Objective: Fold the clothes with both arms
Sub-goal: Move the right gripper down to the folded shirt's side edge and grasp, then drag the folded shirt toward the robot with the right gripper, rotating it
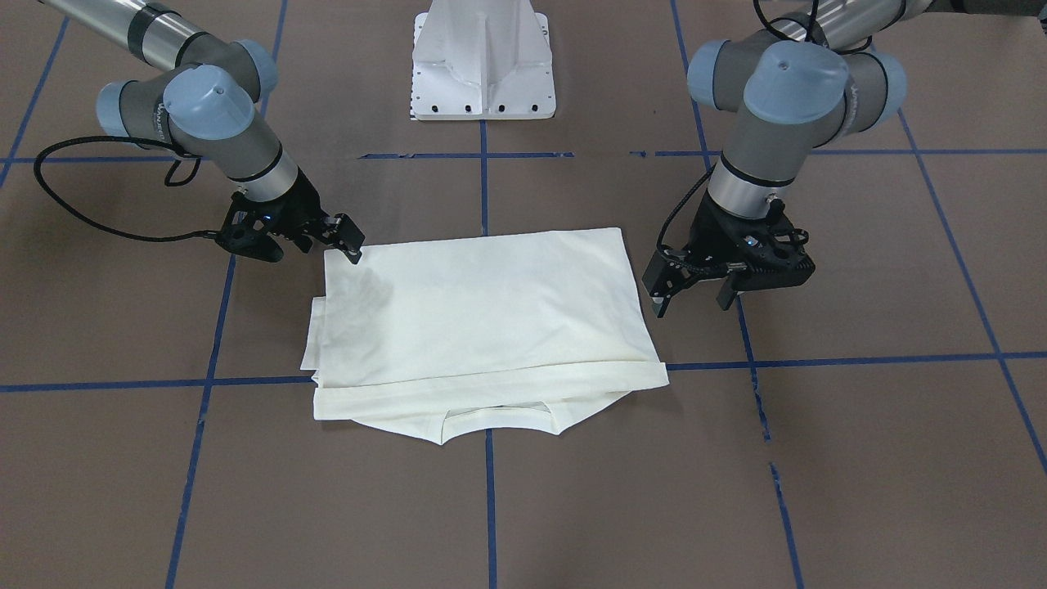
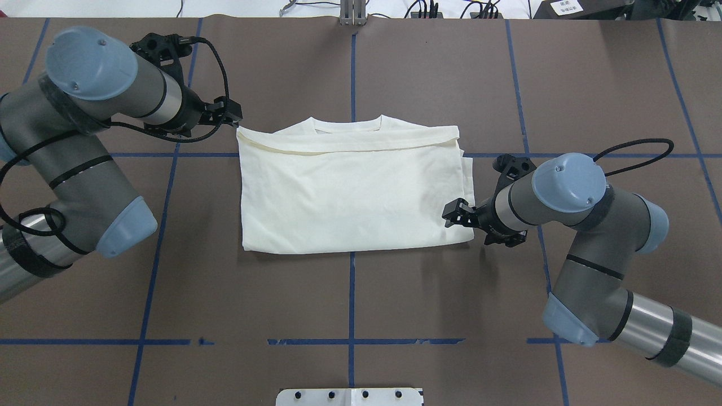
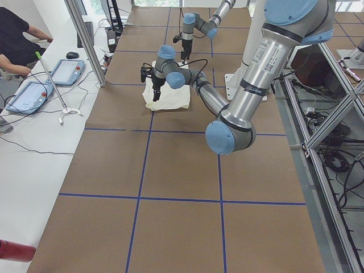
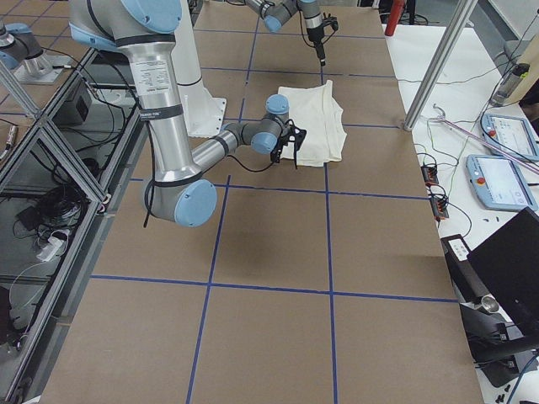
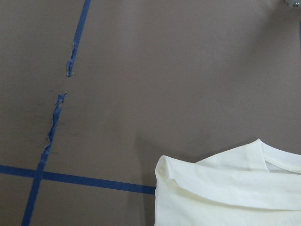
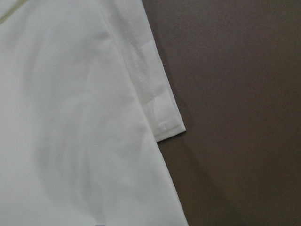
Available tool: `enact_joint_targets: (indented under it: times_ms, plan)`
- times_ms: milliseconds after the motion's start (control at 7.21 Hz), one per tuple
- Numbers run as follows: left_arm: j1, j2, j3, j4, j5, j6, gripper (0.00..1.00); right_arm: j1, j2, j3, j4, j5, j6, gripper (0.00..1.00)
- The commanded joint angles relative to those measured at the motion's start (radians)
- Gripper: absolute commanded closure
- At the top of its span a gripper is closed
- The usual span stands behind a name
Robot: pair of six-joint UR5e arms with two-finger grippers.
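The clothes are one cream shirt (image 1: 483,319) (image 2: 350,192), folded into a flat rectangle on the brown table, plain side up. Its collar is on the edge farthest from the robot. My left gripper (image 1: 691,303) (image 2: 236,114) hovers open just outside the shirt's far left corner (image 5: 169,172) and holds nothing. My right gripper (image 1: 348,237) (image 2: 454,213) is at the shirt's near right corner, fingers wide apart, with no cloth between them. The right wrist view shows that hem corner (image 6: 167,129) lying flat. No print shows.
The white pedestal base (image 1: 483,65) (image 2: 350,397) stands at the robot's side of the table. Blue tape lines (image 2: 352,293) cross the brown surface. A person (image 3: 17,40) sits at a side bench with tablets (image 3: 65,71) beyond the table's far edge.
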Motion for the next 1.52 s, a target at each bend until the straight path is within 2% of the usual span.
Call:
enact_joint_targets:
  times_ms: [0,139,277,693,970,1109,1386]
  plan:
    - [0.0,0.0,0.001,0.0,0.0,-0.001,0.0,-0.005,0.004,0.002,-0.021,0.001,0.0,0.71]
    - [0.0,0.0,-0.001,0.0,0.0,-0.001,0.0,-0.005,0.004,0.004,-0.021,0.001,-0.001,0.96]
    - [0.0,0.0,0.001,0.0,0.0,-0.001,0.0,-0.004,0.0,0.007,-0.021,0.003,-0.001,1.0]
    - [0.0,0.0,-0.007,0.0,0.0,-0.007,0.0,-0.002,-0.029,0.044,-0.018,0.009,-0.012,1.0]
    - [0.005,0.0,-0.009,0.0,0.003,-0.012,0.0,-0.098,-0.226,0.271,-0.016,0.006,-0.012,1.0]
    - [0.012,0.0,-0.007,-0.001,0.008,-0.024,0.0,-0.175,-0.303,0.341,-0.016,0.001,-0.008,1.0]
    - [0.046,0.003,-0.007,-0.003,0.012,-0.061,0.0,-0.291,-0.377,0.36,-0.016,0.013,-0.001,1.0]
